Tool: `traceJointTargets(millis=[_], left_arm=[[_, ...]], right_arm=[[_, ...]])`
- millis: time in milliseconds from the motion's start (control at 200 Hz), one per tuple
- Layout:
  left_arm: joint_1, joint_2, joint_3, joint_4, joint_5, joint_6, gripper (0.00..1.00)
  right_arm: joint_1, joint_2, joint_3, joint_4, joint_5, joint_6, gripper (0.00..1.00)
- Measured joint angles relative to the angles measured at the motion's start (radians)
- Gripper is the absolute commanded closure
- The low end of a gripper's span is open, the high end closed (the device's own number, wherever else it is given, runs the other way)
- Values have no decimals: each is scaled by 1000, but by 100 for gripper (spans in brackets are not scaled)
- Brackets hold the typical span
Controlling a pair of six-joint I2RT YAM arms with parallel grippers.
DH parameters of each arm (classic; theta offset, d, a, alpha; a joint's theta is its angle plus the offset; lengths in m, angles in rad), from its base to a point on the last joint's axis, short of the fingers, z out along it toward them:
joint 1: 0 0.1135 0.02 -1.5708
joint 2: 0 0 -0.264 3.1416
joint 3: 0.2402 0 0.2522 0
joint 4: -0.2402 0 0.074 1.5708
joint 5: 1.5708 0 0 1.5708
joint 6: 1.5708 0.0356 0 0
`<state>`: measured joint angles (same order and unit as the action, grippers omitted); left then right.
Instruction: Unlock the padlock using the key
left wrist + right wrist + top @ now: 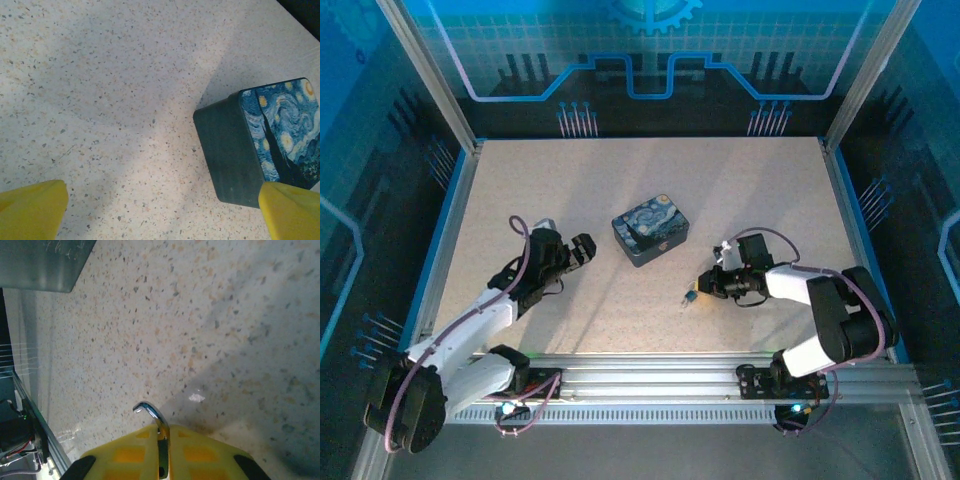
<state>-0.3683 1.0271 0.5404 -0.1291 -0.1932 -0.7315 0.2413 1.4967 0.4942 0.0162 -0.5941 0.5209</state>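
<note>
The padlock [690,294] is tiny and bluish, and it sits at the tip of my right gripper [700,288] at the centre right of the table. In the right wrist view its silvery shackle [152,415] curves out from between the yellow fingers [130,452], with its hooked end free. My right gripper [164,435] is shut on the padlock just above the speckled tabletop. The key is hidden. My left gripper [582,248] stands open left of the tin, its yellow fingertips [30,210] wide apart with bare table between them.
A rectangular Starry Night tin [651,230] lies mid-table between the arms, close to the left gripper's right finger [292,212]. The metal rail [650,385] runs along the near edge. Blue-edged walls [455,190] border the table.
</note>
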Motion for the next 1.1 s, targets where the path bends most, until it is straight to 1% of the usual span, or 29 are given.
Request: traceJointTargets(millis=[240, 380, 555, 670, 780, 895, 1000, 1055, 1100], left_arm=[[7, 46, 42, -6, 17, -1, 1], [16, 55, 68, -9, 30, -1, 1], [35, 56, 93, -16, 41, -1, 1], [49, 56, 103, -28, 45, -1, 1], [66, 48, 117, -41, 45, 2, 1], [92, 21, 132, -54, 44, 8, 1], [127, 4, 153, -60, 44, 30, 1], [148, 4, 165, -62, 44, 44, 1], [166, 4, 175, -66, 44, 61, 1]], right_arm=[[-19, 8, 4, 4, 12, -6, 71], [-43, -33, 5, -7, 42, -9, 62], [-93, -139, 6, -42, 96, -34, 52], [-130, -214, 6, -63, 130, -55, 47], [-183, -288, 8, -84, 167, -74, 43], [-237, -375, 9, -104, 203, -89, 36], [-279, -463, 17, -129, 247, -112, 28], [-302, -510, 20, -139, 275, -121, 22], [-321, -551, 22, -151, 300, -133, 14]])
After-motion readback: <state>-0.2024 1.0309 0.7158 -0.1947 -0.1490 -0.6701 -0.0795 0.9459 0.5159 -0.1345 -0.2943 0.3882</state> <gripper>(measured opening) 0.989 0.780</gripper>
